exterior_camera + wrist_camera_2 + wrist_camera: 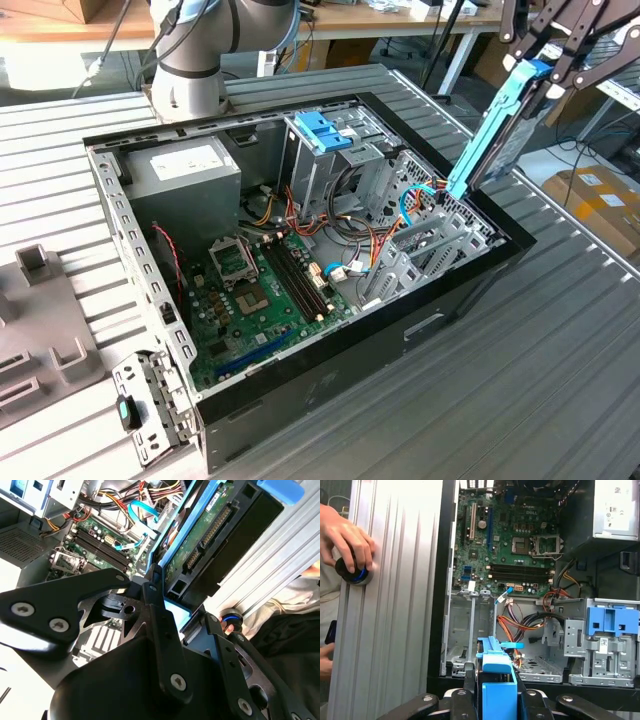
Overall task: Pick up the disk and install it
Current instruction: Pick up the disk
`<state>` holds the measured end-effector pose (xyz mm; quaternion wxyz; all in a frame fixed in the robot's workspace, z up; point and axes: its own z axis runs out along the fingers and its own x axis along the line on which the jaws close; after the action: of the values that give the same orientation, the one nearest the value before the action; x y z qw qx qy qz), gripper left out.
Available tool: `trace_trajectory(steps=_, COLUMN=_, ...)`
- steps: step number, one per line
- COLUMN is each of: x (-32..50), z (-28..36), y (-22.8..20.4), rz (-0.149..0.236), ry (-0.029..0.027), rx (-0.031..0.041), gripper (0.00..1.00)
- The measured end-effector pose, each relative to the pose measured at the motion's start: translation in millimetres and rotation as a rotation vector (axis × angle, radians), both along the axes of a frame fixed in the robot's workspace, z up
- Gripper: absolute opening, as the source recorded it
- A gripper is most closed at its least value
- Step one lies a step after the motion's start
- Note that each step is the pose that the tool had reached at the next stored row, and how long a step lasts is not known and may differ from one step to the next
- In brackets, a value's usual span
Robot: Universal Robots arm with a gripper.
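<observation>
My gripper [552,62] hangs at the exterior view's upper right, shut on the disk [497,130]. The disk is a flat drive with blue plastic rails, held on edge and tilted. Its lower end reaches down to the right-hand wall of the open computer case [505,250], by the empty metal bay [470,630]. I cannot tell whether it touches. In the second wrist view the disk [200,545] shows its green circuit-board side between the black fingers [155,595]. In the first wrist view its blue rail end [496,667] sticks up from the gripper [495,700].
Inside the case lie the motherboard [260,290], the grey power supply [185,170], a drive cage with a blue handle [325,130] and loose cables [530,620]. A person's hand [345,537] holds a black knob [352,574] on the ribbed table [395,605].
</observation>
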<state>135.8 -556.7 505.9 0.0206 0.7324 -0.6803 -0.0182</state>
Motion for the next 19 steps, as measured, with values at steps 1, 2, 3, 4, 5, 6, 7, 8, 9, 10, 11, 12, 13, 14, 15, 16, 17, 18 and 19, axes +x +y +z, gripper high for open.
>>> trace_trajectory(steps=1, x=0.4, z=0.0, y=-0.1, rz=0.000, ry=0.0000, rx=0.0000, gripper=0.37)
trace_trajectory(steps=2, x=0.7, z=0.0, y=-0.3, rz=0.000, ry=0.0000, rx=0.0000, gripper=0.37)
trace_trajectory(steps=3, x=1.1, z=-0.1, y=-0.5, rz=0.000, ry=0.0000, rx=0.0000, gripper=0.37)
trace_trajectory(steps=4, x=1.5, z=-0.1, y=-0.6, rz=0.000, ry=0.0000, rx=0.0000, gripper=0.37)
trace_trajectory(steps=5, x=2.0, z=-0.2, y=-0.8, rz=0.000, ry=0.0000, rx=0.0002, gripper=0.37)
trace_trajectory(steps=6, x=2.6, z=-0.2, y=-1.0, rz=0.000, ry=0.0000, rx=0.0001, gripper=0.37)
trace_trajectory(steps=7, x=3.1, z=-0.2, y=-1.2, rz=0.000, ry=0.0000, rx=0.0000, gripper=0.37)
trace_trajectory(steps=8, x=4.5, z=-0.2, y=-1.7, rz=0.000, ry=0.0000, rx=0.0000, gripper=0.37)
trace_trajectory(steps=9, x=5.3, z=-0.2, y=-2.0, rz=0.000, ry=0.0000, rx=0.0001, gripper=0.37)
trace_trajectory(steps=10, x=5.9, z=-0.2, y=-2.3, rz=0.000, ry=0.0000, rx=0.0001, gripper=0.37)
trace_trajectory(steps=11, x=6.6, z=-0.2, y=-2.7, rz=-0.002, ry=0.0000, rx=0.0004, gripper=0.37)
trace_trajectory(steps=12, x=7.0, z=-0.3, y=-3.0, rz=-0.003, ry=0.0000, rx=0.0010, gripper=0.37)
trace_trajectory(steps=13, x=7.3, z=-0.3, y=-3.3, rz=-0.005, ry=0.0000, rx=0.0019, gripper=0.37)
trace_trajectory(steps=14, x=7.8, z=-0.3, y=-3.6, rz=-0.008, ry=0.0001, rx=0.0034, gripper=0.37)
trace_trajectory(steps=15, x=8.1, z=-0.3, y=-3.8, rz=-0.011, ry=0.0001, rx=0.0043, gripper=0.37)
trace_trajectory(steps=16, x=8.2, z=-0.3, y=-4.0, rz=-0.017, ry=0.0000, rx=0.0057, gripper=0.37)
trace_trajectory(steps=17, x=8.3, z=-0.3, y=-4.1, rz=-0.022, ry=0.0000, rx=0.0066, gripper=0.37)
trace_trajectory(steps=18, x=8.4, z=-0.2, y=-4.1, rz=-0.034, ry=0.0000, rx=0.0079, gripper=0.37)
trace_trajectory(steps=19, x=8.4, z=-0.3, y=-4.2, rz=-0.046, ry=0.0000, rx=0.0093, gripper=0.37)
